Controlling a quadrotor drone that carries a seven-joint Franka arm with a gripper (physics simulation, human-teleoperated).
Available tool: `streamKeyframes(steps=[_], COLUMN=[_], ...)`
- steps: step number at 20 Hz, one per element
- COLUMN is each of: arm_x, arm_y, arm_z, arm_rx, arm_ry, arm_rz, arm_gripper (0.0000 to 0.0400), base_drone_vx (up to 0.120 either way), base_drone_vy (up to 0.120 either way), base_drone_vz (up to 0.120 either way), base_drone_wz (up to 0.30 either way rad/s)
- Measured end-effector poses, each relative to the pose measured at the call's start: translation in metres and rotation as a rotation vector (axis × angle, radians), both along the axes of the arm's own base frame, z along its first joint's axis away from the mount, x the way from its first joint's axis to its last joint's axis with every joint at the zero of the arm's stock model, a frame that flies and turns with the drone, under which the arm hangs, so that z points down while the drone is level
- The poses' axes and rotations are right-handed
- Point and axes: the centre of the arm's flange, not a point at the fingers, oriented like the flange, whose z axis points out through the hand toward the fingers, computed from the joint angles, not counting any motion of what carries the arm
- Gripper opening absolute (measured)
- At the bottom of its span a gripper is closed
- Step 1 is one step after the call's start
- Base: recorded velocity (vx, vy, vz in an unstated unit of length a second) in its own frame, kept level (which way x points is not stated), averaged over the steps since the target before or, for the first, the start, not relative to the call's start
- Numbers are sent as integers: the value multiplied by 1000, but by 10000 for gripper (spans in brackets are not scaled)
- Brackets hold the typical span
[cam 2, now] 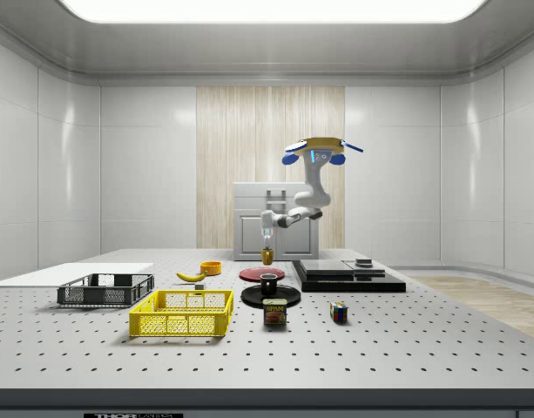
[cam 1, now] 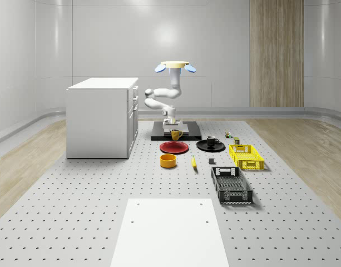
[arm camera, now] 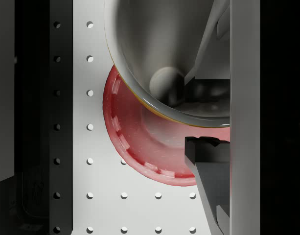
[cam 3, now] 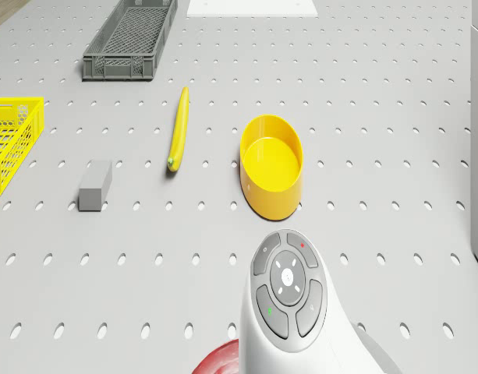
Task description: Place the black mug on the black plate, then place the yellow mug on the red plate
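we see the drone [cam 1: 174, 65] hovering above the far part of the counter [cam 1: 75, 211], beside the white cabinet [cam 1: 102, 117], with its arm [cam 1: 163, 97] bent down toward the plates. the jaws [cam 1: 171, 127] are clamped on the rim of the yellow mug [cam 1: 176, 134], one finger inside it and one outside, as the wrist view shows. the yellow mug hangs in the air, upright, above the far edge of the red plate [cam 1: 174, 147], and it does not touch the plate. it is dark yellow outside, with a handle on the whole-scene view's right side, and in the wrist view its inside [arm camera: 159, 54] looks grey and shiny. the red plate [arm camera: 140, 142] lies under it, partly covered by the mug. the black mug [cam 1: 211, 141] already stands upright on the black plate [cam 1: 210, 146], just beside the red plate. in the drone view a yellow bowl [cam 3: 271, 164], a banana [cam 3: 178, 129] and a small grey block [cam 3: 95, 185] lie on the counter.
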Motion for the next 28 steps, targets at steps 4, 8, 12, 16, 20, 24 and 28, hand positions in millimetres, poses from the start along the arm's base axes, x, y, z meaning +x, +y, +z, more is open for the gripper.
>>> streamKeyframes(steps=[4,8,12,16,20,24,28], arm_x=[0,0,8,18,23,24,25], arm_y=[0,0,0,0,0,2,5], arm_z=[19,33,40,43,46,55,59], arm_rx=[0,0,0,0,0,0,0], arm_ry=[0,0,0,0,0,0,0], arm_rz=[0,0,0,0,0,0,0], arm_gripper=[100,100,100,100,100,100,100], base_drone_vx=[0,0,0,0,0,0,0], base_drone_vy=[0,0,0,0,0,0,0], base_drone_vz=[0,0,0,0,0,0,0], base_drone_wz=[0,0,0,0,0,0,0])
